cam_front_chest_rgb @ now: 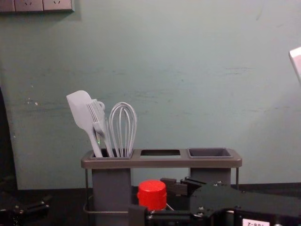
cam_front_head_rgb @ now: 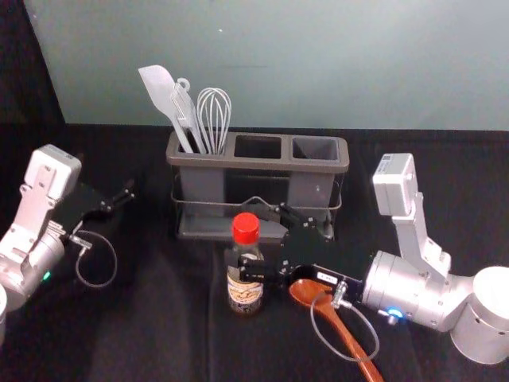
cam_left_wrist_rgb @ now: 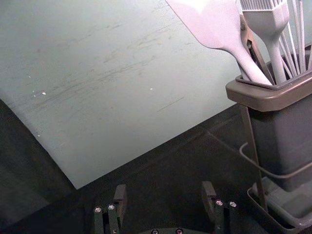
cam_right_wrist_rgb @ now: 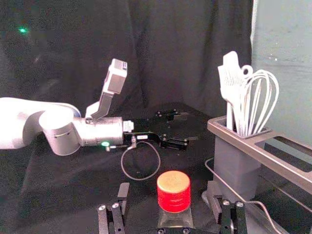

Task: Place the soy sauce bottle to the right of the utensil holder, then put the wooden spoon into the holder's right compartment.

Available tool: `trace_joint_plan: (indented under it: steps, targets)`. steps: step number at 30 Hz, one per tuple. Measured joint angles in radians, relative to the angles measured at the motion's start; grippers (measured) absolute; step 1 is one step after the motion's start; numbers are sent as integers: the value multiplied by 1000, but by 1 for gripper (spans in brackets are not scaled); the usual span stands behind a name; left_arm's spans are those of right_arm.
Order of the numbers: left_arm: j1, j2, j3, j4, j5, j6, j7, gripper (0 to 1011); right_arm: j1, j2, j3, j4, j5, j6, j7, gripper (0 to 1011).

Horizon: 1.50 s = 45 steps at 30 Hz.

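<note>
In the head view, the soy sauce bottle (cam_front_head_rgb: pixel 245 290) stands upright on the black cloth (cam_front_head_rgb: pixel 151 342), in front of the middle of the utensil holder (cam_front_head_rgb: pixel 254 163). The right gripper (cam_front_head_rgb: pixel 241 232) reaches in from the right with its fingers spread, one in front of the bottle and one behind. The wooden spoon (cam_front_head_rgb: pixel 350 341) lies on the cloth, its bowl near the right gripper and its handle slanting towards the near right. The holder's left compartment bears a spatula (cam_front_head_rgb: pixel 159 86), a brush (cam_front_head_rgb: pixel 185 115) and a whisk (cam_front_head_rgb: pixel 215 113). The left gripper (cam_front_head_rgb: pixel 110 191) is parked off to the left of the holder.

In the left wrist view, the left gripper (cam_left_wrist_rgb: pixel 165 195) is released, its fingers wide apart, near the holder's utensil-filled end.

In the right wrist view, the bottle's red cap (cam_right_wrist_rgb: pixel 174 192) sits between the right gripper's parted fingers, with gaps on both sides; the gripper is unclenched around the bottle. The left arm (cam_right_wrist_rgb: pixel 95 131) extends beyond it.

In the chest view, the right gripper comes from the lower right, its fingers about the cap. The left gripper is at the lower left.
</note>
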Motion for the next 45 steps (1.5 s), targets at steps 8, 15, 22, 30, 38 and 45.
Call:
trace_joint_plan:
  steps: [8, 15, 22, 30, 38, 45]
  targets:
    - [0, 0, 0, 0, 0, 0, 0, 1005, 11, -7, -14, 8, -23, -1, -8, 1004]
    - [0, 0, 0, 0, 0, 0, 0, 1005, 12, -7, -17, 7, -34, -2, -15, 1004]
    - [0, 0, 0, 0, 0, 0, 0, 1005, 12, -7, -16, 7, -32, -3, -15, 1004]
    - [0, 0, 0, 0, 0, 0, 0, 1005, 11, -6, -15, 6, -30, -4, -13, 1004]
    - [0, 0, 0, 0, 0, 0, 0, 1005, 11, -6, -14, 6, -28, -4, -13, 919]
    - [0, 0, 0, 0, 0, 0, 0, 1005, 10, -6, -14, 6, -27, -4, -13, 712]
